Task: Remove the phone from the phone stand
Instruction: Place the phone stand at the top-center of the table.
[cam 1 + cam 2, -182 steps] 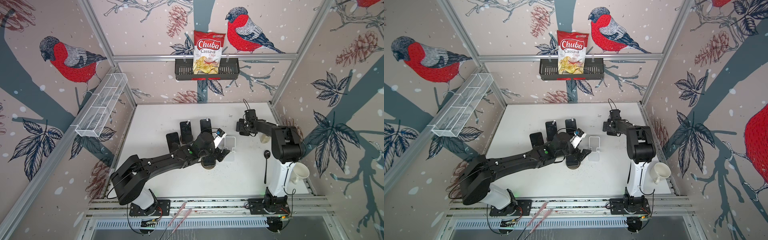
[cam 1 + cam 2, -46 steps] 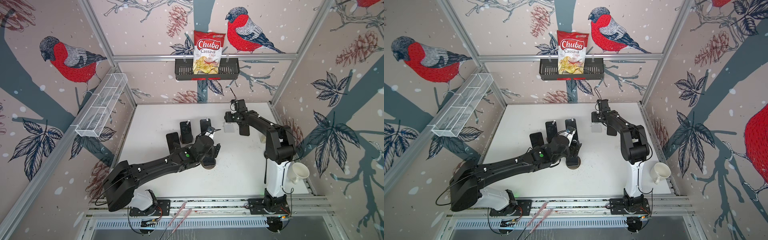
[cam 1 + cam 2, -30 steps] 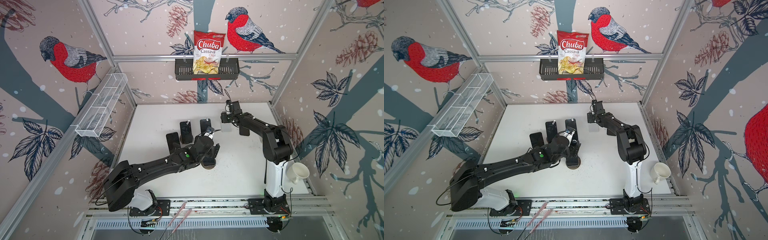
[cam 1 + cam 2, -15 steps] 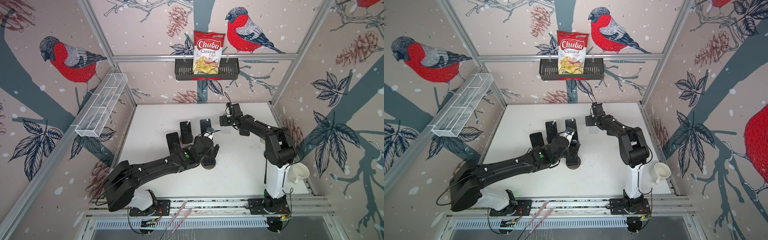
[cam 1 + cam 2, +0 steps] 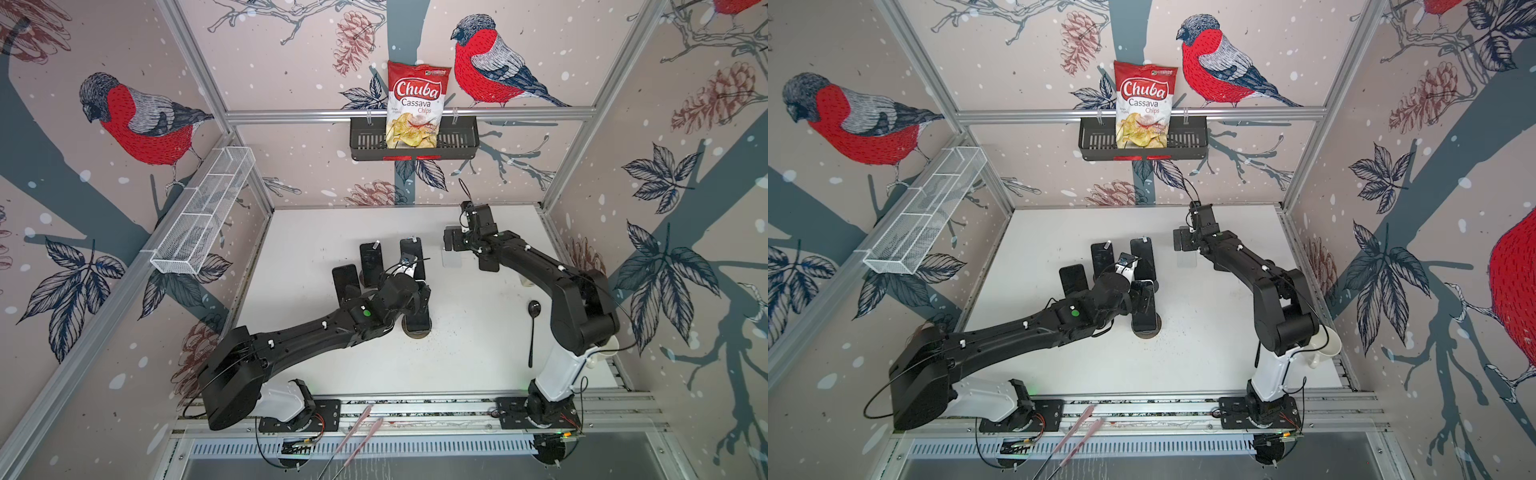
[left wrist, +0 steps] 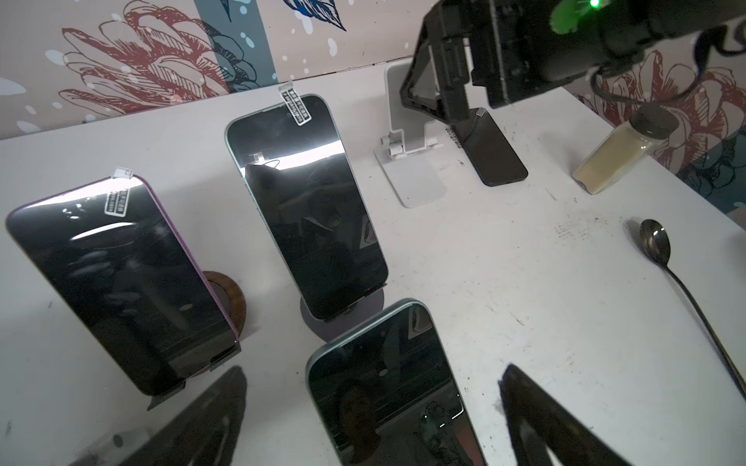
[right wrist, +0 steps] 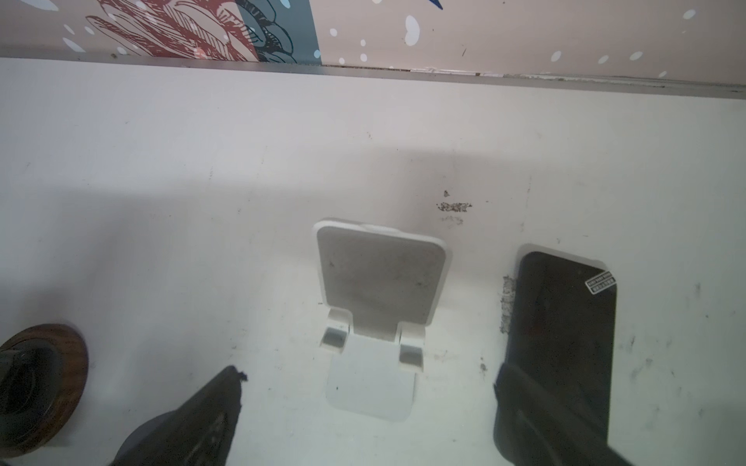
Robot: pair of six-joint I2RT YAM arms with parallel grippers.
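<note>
While the right tool hangs wide open and empty over the bare white stand, the dark phone lies flat on the counter, just beside that stand and clear of it, on the side toward the counter's right edge, so for this one the removal looks done! Its long axis runs from the back wall toward the front, alongside the stand's tilted plate. One finger of the right tool sits over the phone's near end; it is well above, not touching, and that is what a clean lift away turns on. Right arm is by far the nearer. Over at the left tool, also wide open and gripping nothing, the fingers flank a second phone propped on a round wooden stand, well apart from the first.
</note>
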